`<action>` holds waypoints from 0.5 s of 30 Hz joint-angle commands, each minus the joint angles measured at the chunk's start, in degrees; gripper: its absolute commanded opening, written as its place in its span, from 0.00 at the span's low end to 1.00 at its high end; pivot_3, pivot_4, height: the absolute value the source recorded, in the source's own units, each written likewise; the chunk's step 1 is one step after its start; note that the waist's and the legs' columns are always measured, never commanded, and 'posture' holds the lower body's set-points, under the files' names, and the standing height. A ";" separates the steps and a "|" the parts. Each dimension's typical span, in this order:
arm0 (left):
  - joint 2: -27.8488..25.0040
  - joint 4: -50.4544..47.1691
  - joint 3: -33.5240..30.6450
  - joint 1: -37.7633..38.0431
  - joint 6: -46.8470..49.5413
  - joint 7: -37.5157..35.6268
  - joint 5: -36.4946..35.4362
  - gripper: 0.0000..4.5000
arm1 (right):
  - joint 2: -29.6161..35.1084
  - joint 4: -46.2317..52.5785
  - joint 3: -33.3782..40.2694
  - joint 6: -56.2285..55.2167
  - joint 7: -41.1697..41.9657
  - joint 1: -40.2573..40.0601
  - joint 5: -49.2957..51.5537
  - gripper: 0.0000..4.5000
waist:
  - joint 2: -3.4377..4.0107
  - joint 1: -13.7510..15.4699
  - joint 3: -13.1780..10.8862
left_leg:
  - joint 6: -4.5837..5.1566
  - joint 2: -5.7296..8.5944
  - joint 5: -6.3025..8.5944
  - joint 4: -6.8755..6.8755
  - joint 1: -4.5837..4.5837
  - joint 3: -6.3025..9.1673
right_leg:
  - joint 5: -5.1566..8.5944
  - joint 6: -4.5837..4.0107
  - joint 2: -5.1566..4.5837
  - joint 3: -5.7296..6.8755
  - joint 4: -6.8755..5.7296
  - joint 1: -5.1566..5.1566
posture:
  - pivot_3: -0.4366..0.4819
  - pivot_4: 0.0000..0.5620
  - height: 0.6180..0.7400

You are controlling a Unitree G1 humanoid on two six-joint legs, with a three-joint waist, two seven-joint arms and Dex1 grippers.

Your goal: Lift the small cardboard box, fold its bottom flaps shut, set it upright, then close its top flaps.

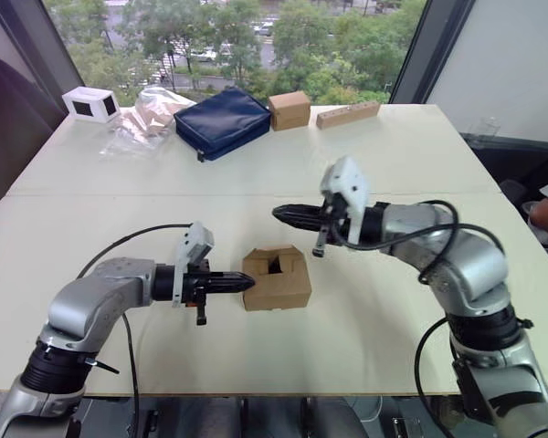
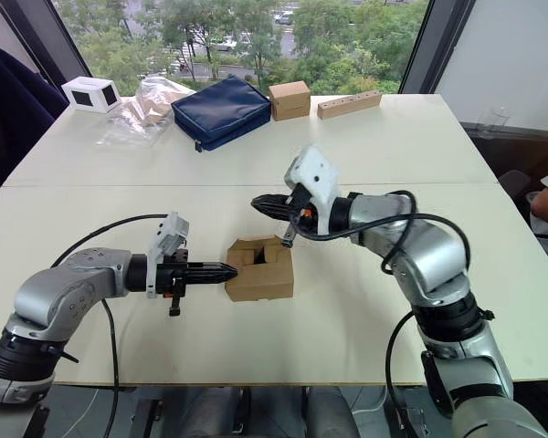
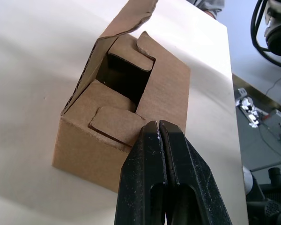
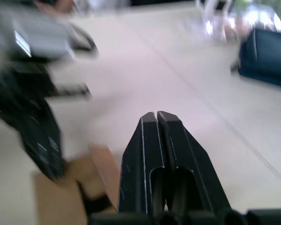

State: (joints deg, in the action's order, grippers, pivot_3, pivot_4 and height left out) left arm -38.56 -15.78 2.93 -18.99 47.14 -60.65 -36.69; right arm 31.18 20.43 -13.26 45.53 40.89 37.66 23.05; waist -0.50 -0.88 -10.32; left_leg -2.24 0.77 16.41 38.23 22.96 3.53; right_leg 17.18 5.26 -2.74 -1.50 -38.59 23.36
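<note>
**Box upright on the table, top flaps partly folded, both grippers closed and empty**

At the far left corner of the white table [image 1: 91, 228] sits a small white box [image 1: 90, 103], with a crumpled clear plastic bag [image 1: 146, 114] next to it. A navy pouch [image 1: 224, 120] lies just right of the bag.

Nearer the front, the left gripper [image 1: 248, 283] reaches in from the left, level with the table. Its two black fingers are pressed together with nothing between them. Their tips meet the left side of the small cardboard box [image 1: 277, 278]; in the left wrist view they sit at the box's top edge, seemingly touching one of the top flaps [image 3: 113, 125], though actual contact is hard to judge.

The box stands upright near the middle of the front half of the table. Its top flaps are folded inward only in part, leaving a dark opening in the centre, and one flap stands up at the far side.

The right gripper [image 1: 278, 213] hangs above and just behind the box, apart from it. Its fingers are also together and hold nothing.

At the far edge, right of the pouch, stand a tidy brown box [image 1: 289, 109] and then a long thin wooden block with holes [image 1: 347, 114].
</note>
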 commanded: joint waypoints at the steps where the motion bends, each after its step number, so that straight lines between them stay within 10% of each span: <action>1: -0.35 -0.53 0.06 -0.23 -0.49 0.50 0.11 0.00 | 1.43 1.32 -2.73 -1.99 1.32 -0.04 -2.92 0.00 | 0.00 0.01 0.00 | 0.00 0.00 0.00 0.00 0.00 0.00 | 0.00 0.00 0.00 0.00 0.00 0.00 | 0.48 0.27 1.00; 15: -0.66 -1.25 -5.14 -0.94 1.85 2.29 -4.49 0.00 | 2.08 6.19 -4.74 0.61 3.46 -5.00 -3.11 0.00 | 0.00 -0.01 0.00 | 0.00 -0.02 0.00 0.00 -0.01 0.02 | 0.00 0.00 0.00 0.00 0.01 -0.01 | 0.48 0.27 1.00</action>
State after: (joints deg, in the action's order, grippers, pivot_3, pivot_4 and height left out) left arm -38.83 -15.87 0.94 -18.84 48.19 -59.00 -38.71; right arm 33.25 24.60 -18.75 46.32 44.60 32.28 20.02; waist -0.51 -0.90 -10.32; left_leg -2.24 0.74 16.42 38.23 22.96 3.55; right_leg 17.18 5.26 -2.74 -1.50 -38.58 23.35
